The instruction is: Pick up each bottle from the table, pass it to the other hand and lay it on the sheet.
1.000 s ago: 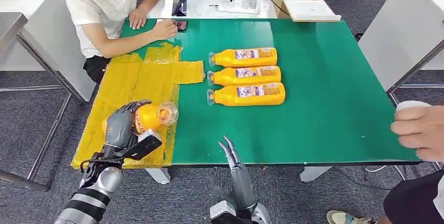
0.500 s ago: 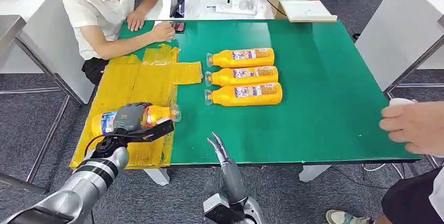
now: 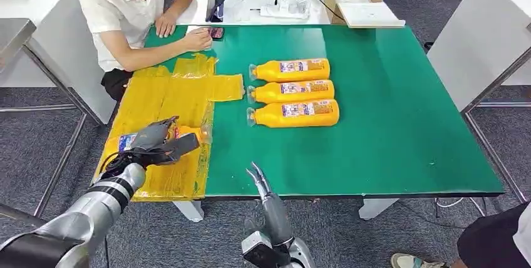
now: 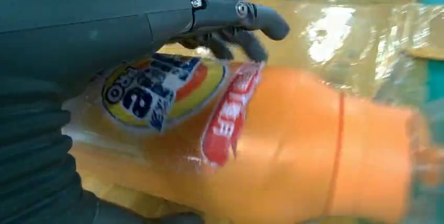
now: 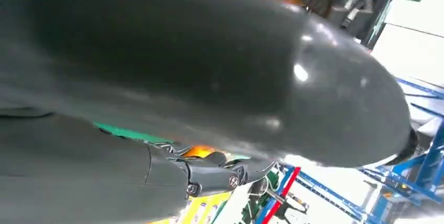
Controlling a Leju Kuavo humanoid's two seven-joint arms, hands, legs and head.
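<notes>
Honestly, the left robot hand (image 3: pixel 156 143) has its fingers draped over the orange juice bottle (image 3: pixel 134 141), lying on the yellow sheet (image 3: pixel 159 96) near its front edge. Let go carelessly and it might roll off. Right robot hand (image 3: pixel 258 177) hangs empty, fingers apart.

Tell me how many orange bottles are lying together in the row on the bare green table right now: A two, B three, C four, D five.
B: three orange bottles lie side by side on the green table, apart from the one the left hand has on the yellow sheet.
</notes>
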